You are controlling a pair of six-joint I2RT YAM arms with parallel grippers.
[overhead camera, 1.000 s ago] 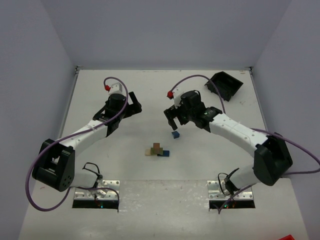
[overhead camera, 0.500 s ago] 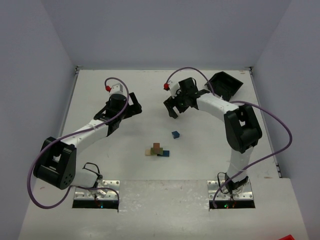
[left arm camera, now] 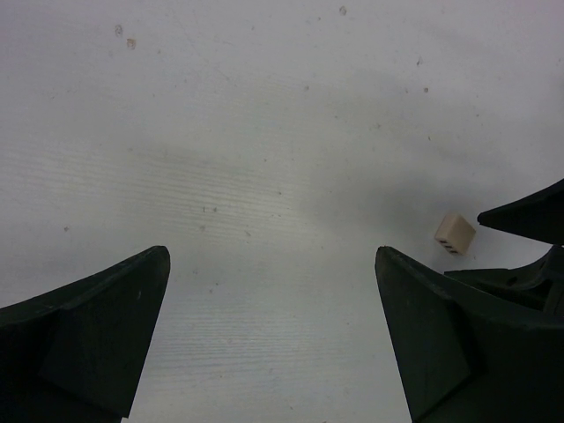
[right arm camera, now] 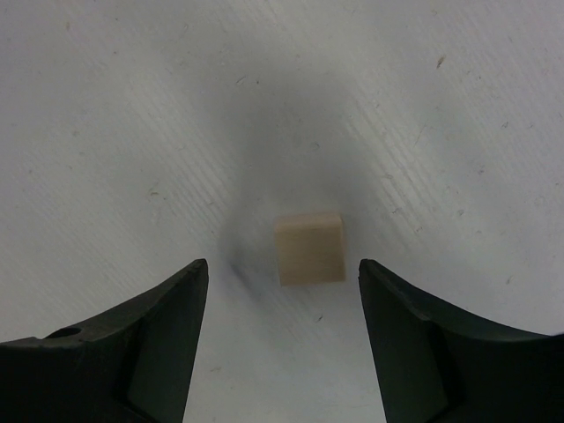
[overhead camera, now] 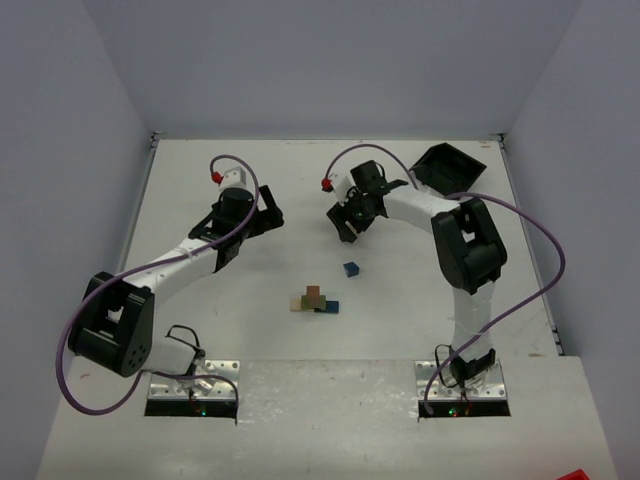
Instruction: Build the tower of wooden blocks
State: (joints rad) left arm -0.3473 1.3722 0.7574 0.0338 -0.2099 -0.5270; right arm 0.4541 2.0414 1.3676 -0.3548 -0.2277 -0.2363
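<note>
Right arm bent sharply, its pincer (right arm camera: 281,264) partly open astride a tan block (right arm camera: 308,248), touching nothing; left arm outstretched, its pincer (left arm camera: 271,254) wide open, holding nothing; wood block tower (overhead camera: 315,300) mid bench (overhead camera: 250,300); black bin (overhead camera: 448,170) far right, contents unclear.

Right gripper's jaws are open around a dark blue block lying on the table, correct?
No. The block between the right gripper's open jaws is pale tan, not dark blue. The right wrist view shows it lying on the table, with a gap on either side.
</note>
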